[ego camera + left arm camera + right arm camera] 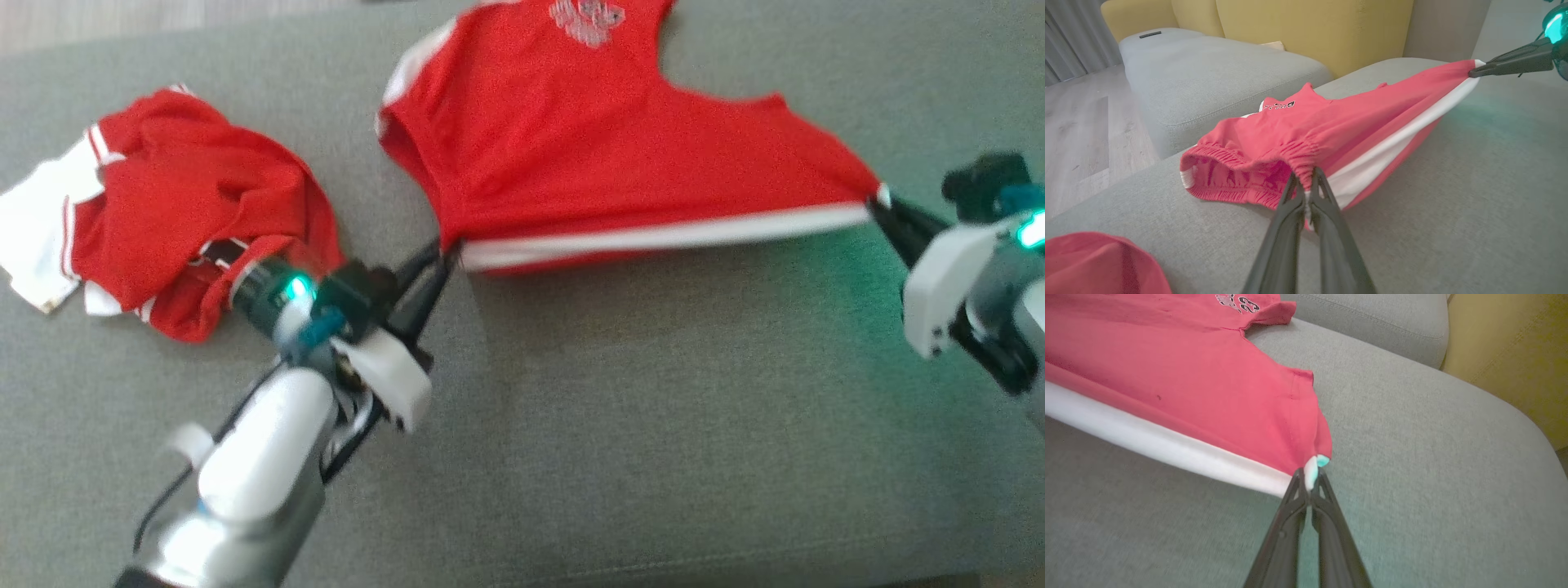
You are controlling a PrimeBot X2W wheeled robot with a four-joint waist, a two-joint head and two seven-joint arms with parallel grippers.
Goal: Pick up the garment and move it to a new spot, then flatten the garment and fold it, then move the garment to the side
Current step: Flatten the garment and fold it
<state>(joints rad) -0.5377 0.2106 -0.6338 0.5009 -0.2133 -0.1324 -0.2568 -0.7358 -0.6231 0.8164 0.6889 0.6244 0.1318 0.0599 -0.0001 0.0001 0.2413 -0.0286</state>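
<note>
Your left claw [447,251] is clenched on the garment [588,147], the two dark fingers pinched together on the gathered elastic waistband at its near corner, as the left wrist view shows [1306,181]. Your right claw [878,202] is likewise clamped shut on the opposite near corner, biting the end of the white stripe [653,237] where it meets the hem [1310,475]. The left forearm comes up from the lower left of the head view and slants up and to the right, its fingers pointing toward the middle. The right arm enters from the right edge with its fingers aimed up and to the left. Between the two claws the near edge of the red shorts is pulled into a taut, nearly straight line, raised off the grey cushion [653,425] with a shadow under it, while the far part with the printed logo lies on the cushion. A second red and white garment [180,204] sits crumpled just beside your left wrist, near the cushion's left side. In front of the stretched edge, toward you, the cushion is bare fabric all the way to its near edge. Beyond the shorts the left wrist view shows the cushion's far edge, then another grey seat [1208,77], a yellow backrest [1310,28] and wood floor [1073,134].
</note>
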